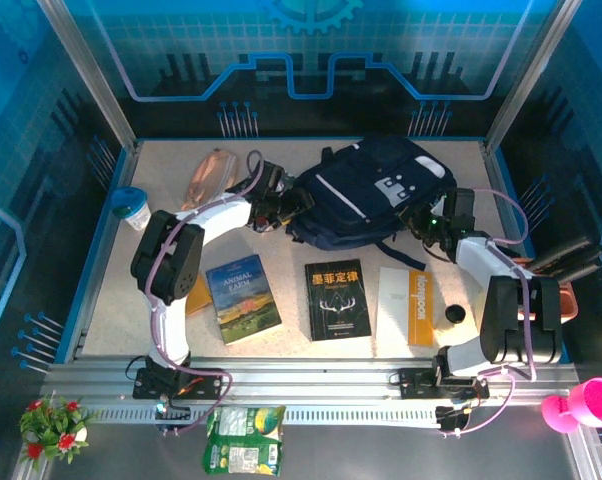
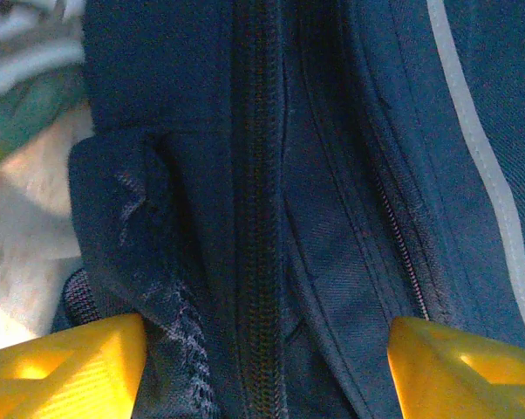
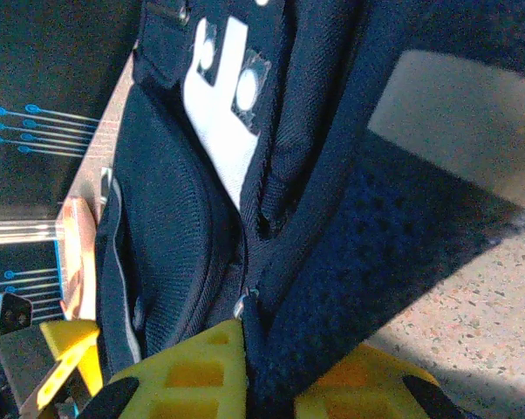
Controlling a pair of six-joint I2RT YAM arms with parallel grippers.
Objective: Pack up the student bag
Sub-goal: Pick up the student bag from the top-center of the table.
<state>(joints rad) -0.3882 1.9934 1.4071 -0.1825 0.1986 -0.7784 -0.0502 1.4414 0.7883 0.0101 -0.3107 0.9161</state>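
The student bag [image 1: 366, 190], dark navy with a thin white stripe and a white patch, lies at the back middle of the table. My left gripper [image 1: 278, 210] is at the bag's left end. In the left wrist view this gripper [image 2: 262, 375] is open, its yellow fingertips [image 2: 66, 367] wide apart, with the closed zipper [image 2: 258, 218] and navy fabric between them. My right gripper [image 1: 422, 226] is at the bag's right side. In the right wrist view it [image 3: 267, 371] is shut on a dark strip of the bag just below a metal zipper slider [image 3: 242, 305].
Three books lie in front of the bag: Animal Farm [image 1: 243, 297], a black book [image 1: 337, 298] and a white and orange one [image 1: 406, 305]. A pink pouch [image 1: 209, 178] and a blue-lidded cup [image 1: 131, 208] sit at back left. A small black object [image 1: 454, 314] lies near the right arm.
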